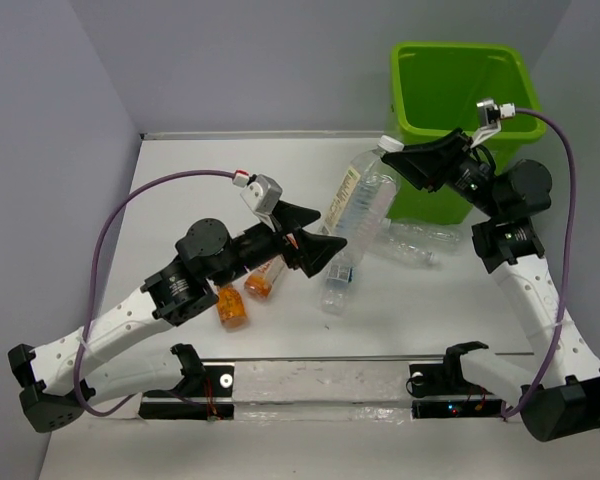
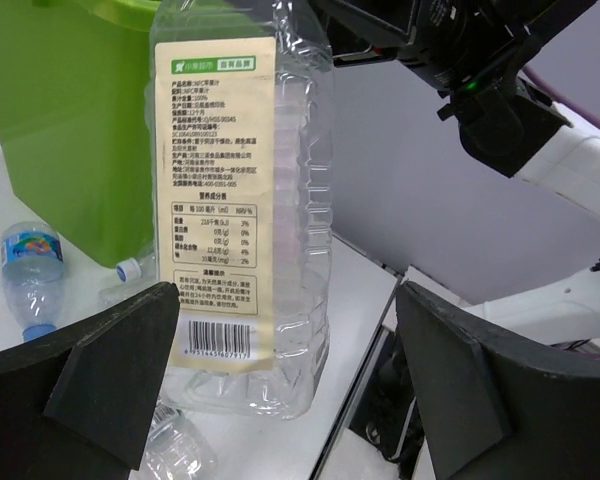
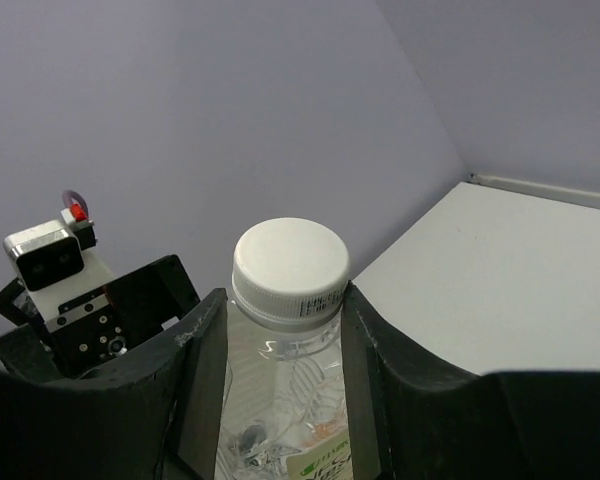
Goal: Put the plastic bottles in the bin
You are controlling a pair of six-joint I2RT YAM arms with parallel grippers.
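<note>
A large clear plastic bottle (image 1: pixel 358 205) with a cream label and white cap (image 3: pixel 290 268) leans tilted in front of the lime-green bin (image 1: pixel 460 90). My right gripper (image 1: pixel 408 160) is shut on its neck just under the cap, as the right wrist view (image 3: pixel 285 325) shows. My left gripper (image 1: pixel 320 232) is open, with one jaw on each side of the bottle's lower body (image 2: pixel 250 200) and neither touching it. Two orange bottles (image 1: pixel 232 306) (image 1: pixel 262 284) lie under the left arm. A clear bottle (image 1: pixel 417 243) lies by the bin's foot.
In the left wrist view, a small blue-labelled bottle (image 2: pixel 30 270) lies by the bin (image 2: pixel 70 120), and another clear one (image 2: pixel 175 445) lies under the big bottle's base. A clear rail (image 1: pixel 320 385) runs along the near table edge. Grey walls enclose the table.
</note>
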